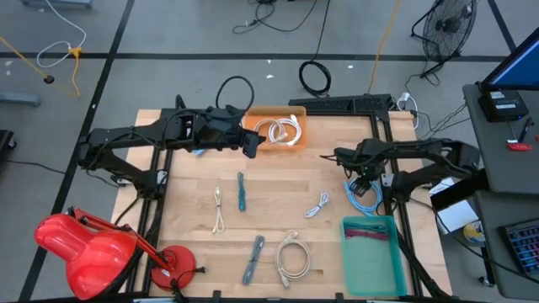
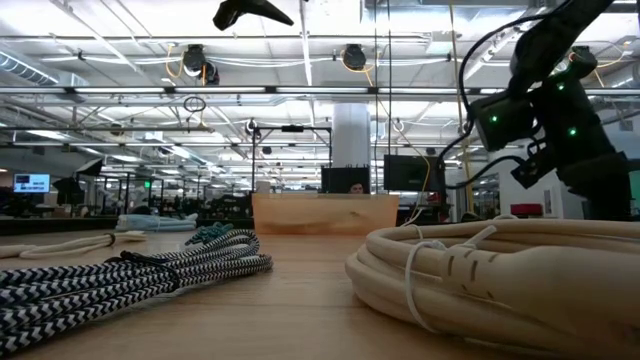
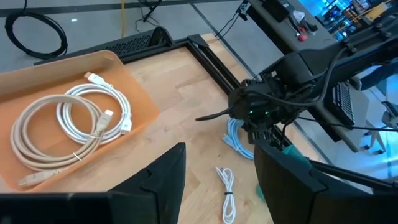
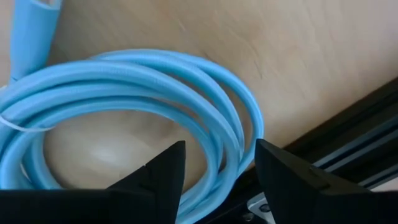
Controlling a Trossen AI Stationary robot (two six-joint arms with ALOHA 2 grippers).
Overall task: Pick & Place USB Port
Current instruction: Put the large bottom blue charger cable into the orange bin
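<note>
Tabletop (image 1: pixel 278 177) layout, read as a clock face from above: orange tray (image 1: pixel 296 143) at 12 o'clock, holding two coiled white cables (image 1: pixel 282 130). Left end effector (image 1: pixel 250 145) hovers at the tray's near-left corner, fingers (image 3: pixel 163 180) spread, nothing between them. Right end effector (image 1: pixel 362 181) sits at 3 o'clock, low over the light blue cable coil (image 1: pixel 364 195) beside the black frame rail (image 1: pixel 389 168); its fingers (image 4: pixel 158 171) are spread, straddling the coil's strands, with no grip visible. Teal tray (image 1: pixel 370 252) lies at 5 o'clock. Loose cables remain on the wood: small white cable (image 1: pixel 317 204) near centre, beige coil (image 1: pixel 291 255) and braided cable (image 1: pixel 253 258) at 6 o'clock.
</note>
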